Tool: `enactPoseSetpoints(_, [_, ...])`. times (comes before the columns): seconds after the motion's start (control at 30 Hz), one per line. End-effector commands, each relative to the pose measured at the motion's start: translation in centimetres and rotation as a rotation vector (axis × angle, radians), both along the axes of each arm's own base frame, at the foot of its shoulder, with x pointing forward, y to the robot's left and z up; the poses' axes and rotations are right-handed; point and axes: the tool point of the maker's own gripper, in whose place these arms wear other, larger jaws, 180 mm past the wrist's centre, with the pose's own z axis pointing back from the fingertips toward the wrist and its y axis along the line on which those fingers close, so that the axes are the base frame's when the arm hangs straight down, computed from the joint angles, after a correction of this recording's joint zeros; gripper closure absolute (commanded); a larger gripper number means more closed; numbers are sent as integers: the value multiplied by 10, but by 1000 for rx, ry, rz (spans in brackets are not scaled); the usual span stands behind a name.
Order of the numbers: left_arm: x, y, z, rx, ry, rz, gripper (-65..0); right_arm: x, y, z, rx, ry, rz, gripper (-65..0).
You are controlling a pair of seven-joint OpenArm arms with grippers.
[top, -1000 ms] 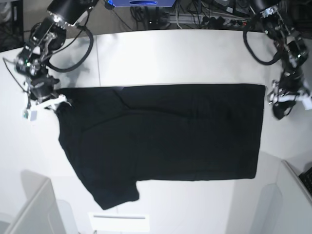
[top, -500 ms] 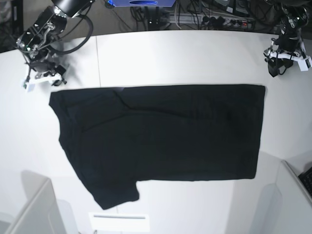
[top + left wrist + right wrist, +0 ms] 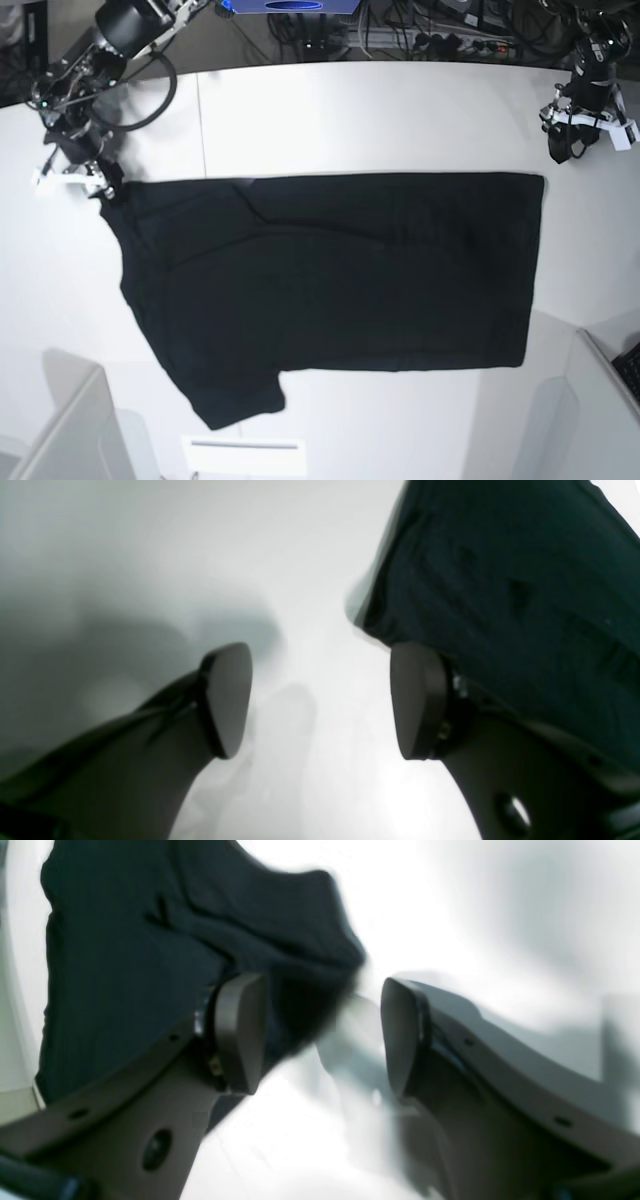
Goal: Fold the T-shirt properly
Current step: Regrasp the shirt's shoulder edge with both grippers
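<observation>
Lying flat, T-shirt (image 3: 330, 285) on white table (image 3: 380, 110); right gripper (image 3: 320, 1035) released at sleeve edge, left gripper (image 3: 320, 700) released, well clear.

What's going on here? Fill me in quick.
A two-armed robot is folding a black T-shirt that lies spread flat on the white table. The right gripper is at the shirt's far corner with jaws open, cloth between them but not clamped. The left gripper hangs open over bare table beside the other far corner. Neither holds anything.
</observation>
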Motion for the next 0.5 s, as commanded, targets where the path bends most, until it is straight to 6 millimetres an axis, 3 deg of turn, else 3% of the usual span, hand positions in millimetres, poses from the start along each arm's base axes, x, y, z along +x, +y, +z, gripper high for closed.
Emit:
enactPoseSetpoints(0.0, [7, 6, 9, 14, -39, 4, -420, -8, 3, -8, 3, 58, 28, -350])
enactPoseSetpoints(0.27, [25, 7, 5, -23, -68, 22, -420, 5, 16, -6, -3, 49, 87, -347])
enactPoseSetpoints(0.47, [33, 9, -21, -102, -54, 66, -420, 4, 17, -7, -2, 51, 89, -347])
